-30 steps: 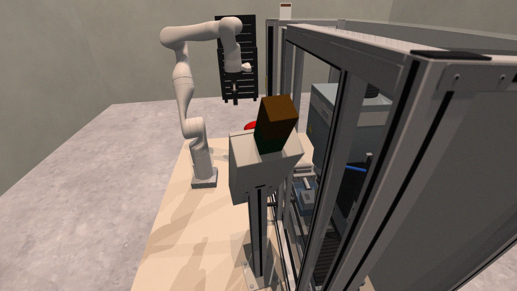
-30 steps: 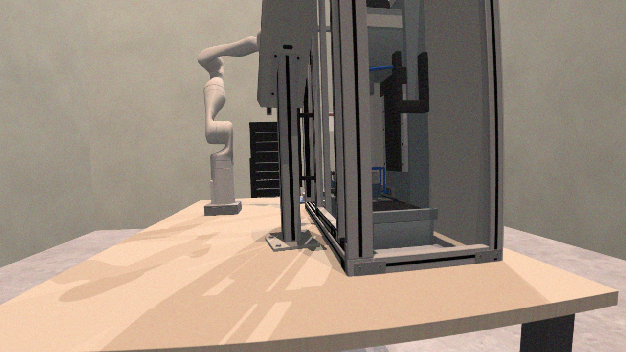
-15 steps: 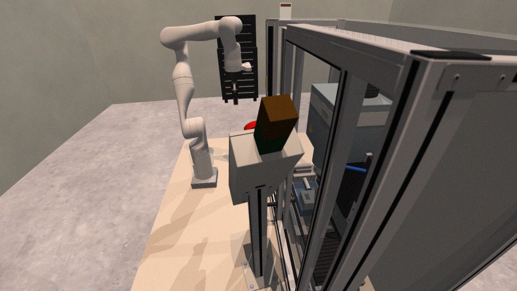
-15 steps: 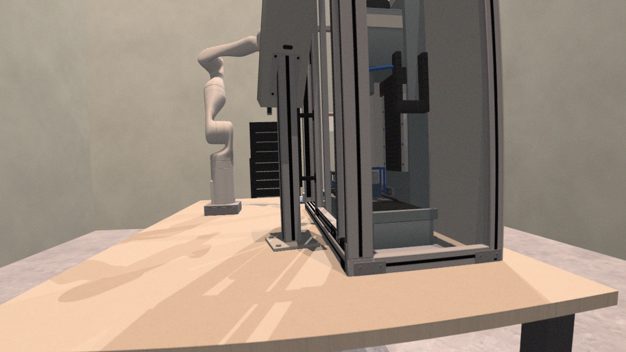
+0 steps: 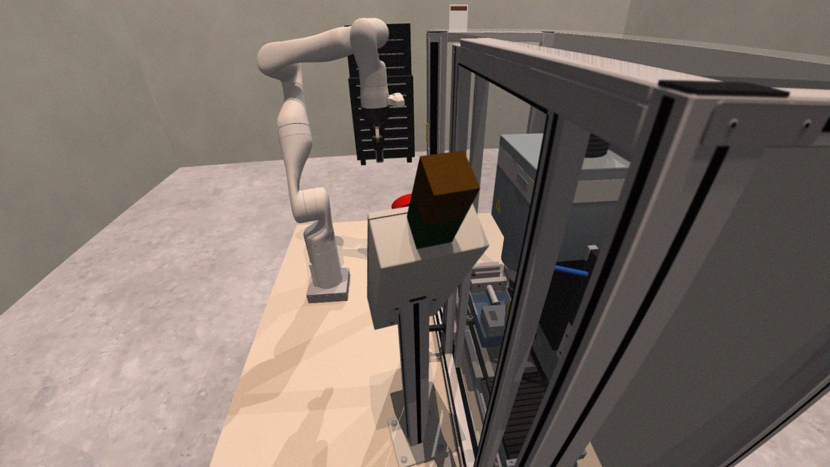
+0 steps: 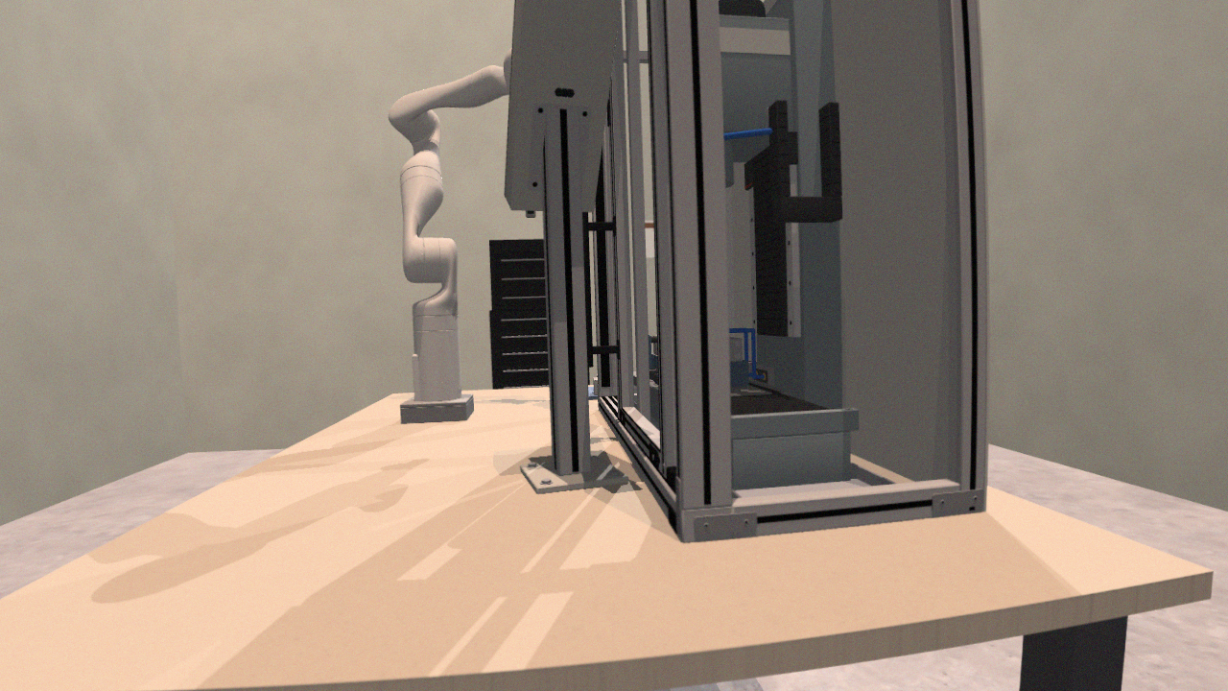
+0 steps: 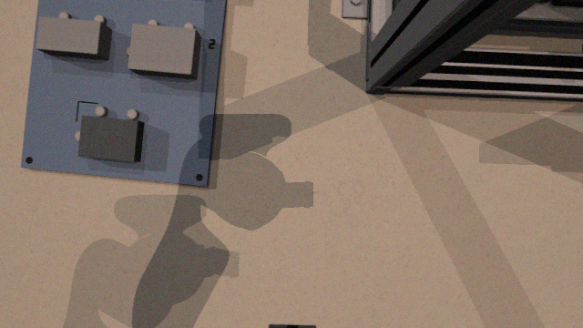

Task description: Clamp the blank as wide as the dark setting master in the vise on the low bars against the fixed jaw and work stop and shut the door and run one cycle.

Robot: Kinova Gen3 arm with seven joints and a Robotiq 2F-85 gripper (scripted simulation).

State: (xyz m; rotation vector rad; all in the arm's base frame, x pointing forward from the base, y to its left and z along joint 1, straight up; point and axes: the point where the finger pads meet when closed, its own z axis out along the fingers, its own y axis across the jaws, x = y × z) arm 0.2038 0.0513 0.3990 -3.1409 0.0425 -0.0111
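My gripper [image 5: 379, 157] [image 7: 291, 326] is shut and empty, high above the table. In the wrist view the dark setting master [image 7: 108, 138] stands upright at the lower left of the blue plate [image 7: 55, 91]. A narrower light blank [image 7: 67, 35] and a wider light blank [image 7: 161, 49] stand above it on the plate, against small round pins. The vise [image 5: 493, 319] shows partly behind the guard posts; its bars and work stop cannot be made out. The amber lamp [image 5: 448, 174] on the control column looks dark. The knob and green button are hidden. The door's position is unclear.
The control column [image 5: 413, 371] [image 6: 566, 300] stands on the table [image 5: 301, 371] [image 6: 772, 592] beside the guard [image 5: 565, 174] [image 6: 703, 257]. A guard frame edge [image 7: 410, 50] crosses the wrist view's upper right. A red button [image 5: 401, 201] shows behind the column's box.
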